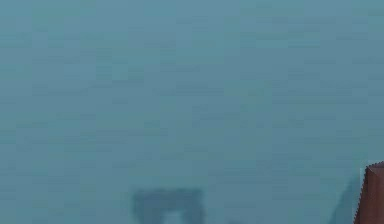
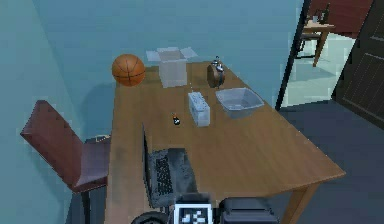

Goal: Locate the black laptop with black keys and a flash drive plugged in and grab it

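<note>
- End effector: the gripper shows as a dark body at the bottom edge of the arm side view, just left of middle, beside a white square with black marks. Whether its fingers stand apart, together or on anything cannot be told. Whether it holds anything cannot be told either, since the laptop lies directly behind it.
- Task item: the black laptop sits in the lower middle of the arm side view, lid raised, on the near end of the light brown wooden table, just above the gripper. Its keys are dark. A flash drive is too small to make out.
- Upper left of the tabletop: an orange basketball, with an open white cardboard box just to its right.
- Right of the box: a small dark rounded object, and below it a pale grey-blue shallow tray.
- Centre of the tabletop: a small white box, with a tiny dark item near its left.
- Left of the table: a red-brown chair stands close to the table's edge.
- Right edge of the frame: a dark panelled door beside an open doorway.
- Forward view: a plain teal wall, with a reddish-brown shape in the lower right corner.
</note>
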Motion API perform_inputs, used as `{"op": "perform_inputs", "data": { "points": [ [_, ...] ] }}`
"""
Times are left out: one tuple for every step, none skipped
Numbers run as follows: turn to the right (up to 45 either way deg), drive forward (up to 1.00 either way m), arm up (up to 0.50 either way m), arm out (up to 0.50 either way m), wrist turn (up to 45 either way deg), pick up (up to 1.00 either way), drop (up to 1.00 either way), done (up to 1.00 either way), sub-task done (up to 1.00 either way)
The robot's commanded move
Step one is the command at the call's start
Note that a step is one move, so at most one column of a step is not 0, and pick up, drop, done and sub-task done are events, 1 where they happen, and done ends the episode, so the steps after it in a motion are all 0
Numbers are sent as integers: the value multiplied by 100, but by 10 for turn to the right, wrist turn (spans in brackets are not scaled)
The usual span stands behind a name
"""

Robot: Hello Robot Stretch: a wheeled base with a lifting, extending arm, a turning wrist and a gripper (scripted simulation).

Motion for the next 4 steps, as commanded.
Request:
{"op": "perform_inputs", "data": {
  "points": [
    [0, 0, 0, 10, 0, 0, 0, 0, 0],
    [0, 0, 0, 0, 450, 0, 0, 0, 0],
    [0, 0, 0, 0, 450, 0, 0, 0, 0],
    [0, 0, 0, 0, 450, 0, 0, 0, 0]
  ]
}}
